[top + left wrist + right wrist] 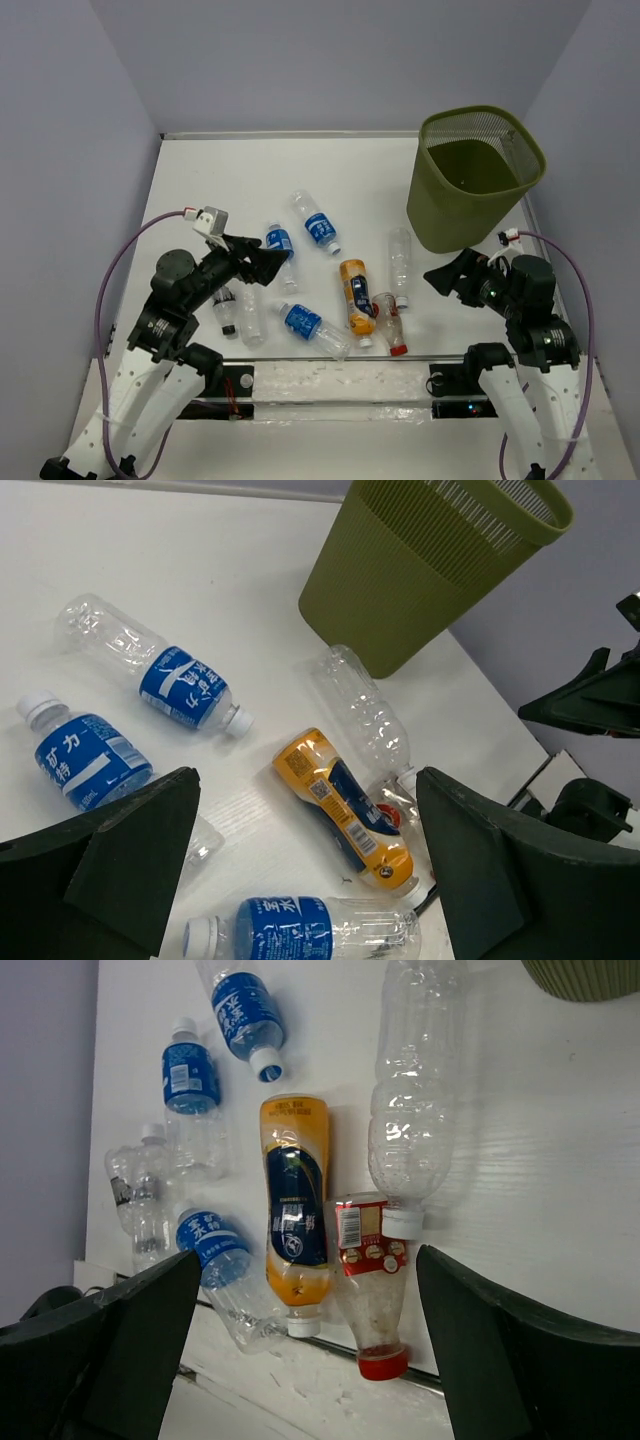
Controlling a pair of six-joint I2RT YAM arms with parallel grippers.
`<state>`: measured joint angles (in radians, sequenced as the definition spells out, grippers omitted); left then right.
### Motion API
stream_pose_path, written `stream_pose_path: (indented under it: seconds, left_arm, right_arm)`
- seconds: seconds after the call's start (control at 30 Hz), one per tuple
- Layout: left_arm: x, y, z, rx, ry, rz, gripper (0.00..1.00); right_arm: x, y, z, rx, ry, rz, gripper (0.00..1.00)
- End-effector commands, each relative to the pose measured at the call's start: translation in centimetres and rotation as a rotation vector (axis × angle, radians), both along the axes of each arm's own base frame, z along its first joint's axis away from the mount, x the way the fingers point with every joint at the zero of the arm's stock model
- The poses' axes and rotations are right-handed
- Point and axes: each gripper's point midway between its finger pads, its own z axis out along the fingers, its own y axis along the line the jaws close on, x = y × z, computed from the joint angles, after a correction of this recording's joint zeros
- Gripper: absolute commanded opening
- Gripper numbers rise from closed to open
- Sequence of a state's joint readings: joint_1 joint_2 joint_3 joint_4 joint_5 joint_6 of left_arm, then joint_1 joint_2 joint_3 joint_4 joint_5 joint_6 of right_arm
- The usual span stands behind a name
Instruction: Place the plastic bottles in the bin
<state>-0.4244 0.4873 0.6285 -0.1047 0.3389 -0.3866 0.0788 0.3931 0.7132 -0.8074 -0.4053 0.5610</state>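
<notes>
While hovering with left gripper [270, 262] and right gripper [441, 278] both spread wide and empty, barely off the mark: all eight bottles [355, 292] lying loose on counter [200, 180], left of bin [450, 215], none dropped in, everything left to do.

White East Asian characters, none surely readable, mark three blue labels: on the far bottle [182, 688], the left bottle [85, 762] and the near bottle [285, 928]. The orange bottle [345, 810] and the red-capped bottle [367, 1270] carry barcodes, their digits illegible.
</notes>
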Motion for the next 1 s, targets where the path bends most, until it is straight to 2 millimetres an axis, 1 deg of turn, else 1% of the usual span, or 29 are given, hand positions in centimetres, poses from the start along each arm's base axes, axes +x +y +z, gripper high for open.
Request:
stream_pose_path:
  seconds: [0.0, 0.07, 0.1, 0.13, 0.17, 0.2, 0.23, 0.27, 0.33, 0.37, 0.4, 0.43, 0.47, 0.6, 0.63, 0.67, 0.7, 0.73, 0.77, 0.8, 0.83, 0.87, 0.9, 0.93, 0.97]
  left_arm:
    - [0.6, -0.4, -0.5, -0.014, 0.064, 0.006, 0.99]
    - [1.3, 0.0, -2.0, 0.016, 0.135, 0.05, 0.99]
    - [2.2, 0.5, -2.7, 0.033, 0.174, 0.106, 0.99]
    - [2.4, 0.8, -3.7, 0.055, 0.214, 0.132, 0.99]
    - [3.0, 1.4, -4.2, 0.072, 0.235, 0.178, 0.99]
    - [3.3, 1.6, -5.1, 0.092, 0.267, 0.196, 0.99]
    - [3.4, 1.8, -5.6, 0.104, 0.288, 0.209, 0.99]
    - [3.7, 2.0, -6.4, 0.123, 0.316, 0.228, 0.99]
    - [4.0, 2.1, -7.1, 0.142, 0.34, 0.244, 0.99]
    - [4.1, 2.2, -7.4, 0.15, 0.353, 0.252, 0.99]
    - [4.3, 2.1, -8.1, 0.165, 0.377, 0.251, 0.99]
    - [4.4, 2.0, -8.4, 0.166, 0.387, 0.252, 0.99]
    - [4.5, 1.9, -9.1, 0.175, 0.412, 0.251, 0.99]
    - [5.0, 1.7, -10.1, 0.164, 0.456, 0.272, 0.99]
    - [5.1, 1.8, -10.4, 0.161, 0.463, 0.282, 0.99]
    - [5.2, 1.7, -10.4, 0.156, 0.466, 0.289, 0.99]
    - [5.5, 1.9, -10.9, 0.157, 0.481, 0.312, 0.99]
    - [5.5, 2.0, -11.3, 0.16, 0.489, 0.326, 0.99]
    - [5.7, 1.9, -11.5, 0.161, 0.492, 0.336, 0.99]
    - [5.7, 1.7, -11.9, 0.166, 0.502, 0.343, 0.99]
    - [6.1, 1.9, -12.1, 0.174, 0.495, 0.371, 0.99]
    - [6.1, 1.8, -12.4, 0.184, 0.5, 0.381, 0.99]
    - [6.2, 1.6, -12.9, 0.208, 0.505, 0.394, 0.99]
    - [6.5, 1.9, -13.1, 0.225, 0.499, 0.423, 0.99]
    - [6.5, 1.7, -13.4, 0.233, 0.507, 0.417, 0.99]
  right_arm:
    - [2.3, -0.2, -1.5, 0.028, -0.002, -0.056, 0.94]
    - [3.1, -0.3, -2.2, 0.027, -0.006, -0.066, 0.94]
    - [3.5, -0.4, -2.8, 0.025, 0.007, -0.071, 0.95]
    - [4.0, -0.4, -3.1, 0.021, 0.001, -0.077, 0.95]
    - [4.3, -0.7, -3.2, 0.006, -0.006, -0.084, 0.95]
    - [4.7, -0.9, -3.2, -0.005, -0.011, -0.094, 0.95]
    - [5.4, -1.0, -3.1, -0.013, -0.019, -0.102, 0.96]
    - [6.1, -1.0, -3.5, -0.015, -0.016, -0.099, 0.96]
    - [6.6, -0.7, -3.7, -0.012, -0.017, -0.09, 0.97]
    - [6.7, -0.6, -4.7, -0.009, 0.005, -0.092, 0.97]
    - [6.8, -0.5, -5.2, -0.012, 0.012, -0.091, 0.97]
    - [7.1, -0.1, -5.4, -0.015, 0.005, -0.08, 0.98]
    - [7.4, -0.2, -5.8, -0.035, 0.003, -0.088, 0.98]
    - [8.1, 0.9, -6.5, -0.067, 0.004, -0.063, 0.99]
    - [8.2, 1.3, -6.7, -0.07, 0.007, -0.051, 0.99]
    - [8.2, 2.6, -7.2, -0.075, 0.016, -0.012, 0.99]
    - [8.2, 3.2, -7.5, -0.078, 0.024, -0.001, 0.99]
    - [8.7, 3.4, -7.7, -0.096, 0.013, -0.019, 0.99]
    - [8.9, 3.7, -8.0, -0.112, 0.02, -0.018, 0.99]
    - [8.9, 4.3, -9.0, -0.135, 0.045, -0.007, 0.99]
    - [9.5, 4.0, -9.2, -0.156, 0.036, -0.039, 1.0]
    - [9.7, 4.0, -9.6, -0.162, 0.044, -0.042, 1.0]
    - [10.4, 3.4, -10.2, -0.191, 0.05, -0.082, 1.0]
    - [10.6, 3.2, -10.4, -0.202, 0.053, -0.097, 1.0]
    - [10.8, 3.0, -10.7, -0.208, 0.058, -0.109, 1.0]
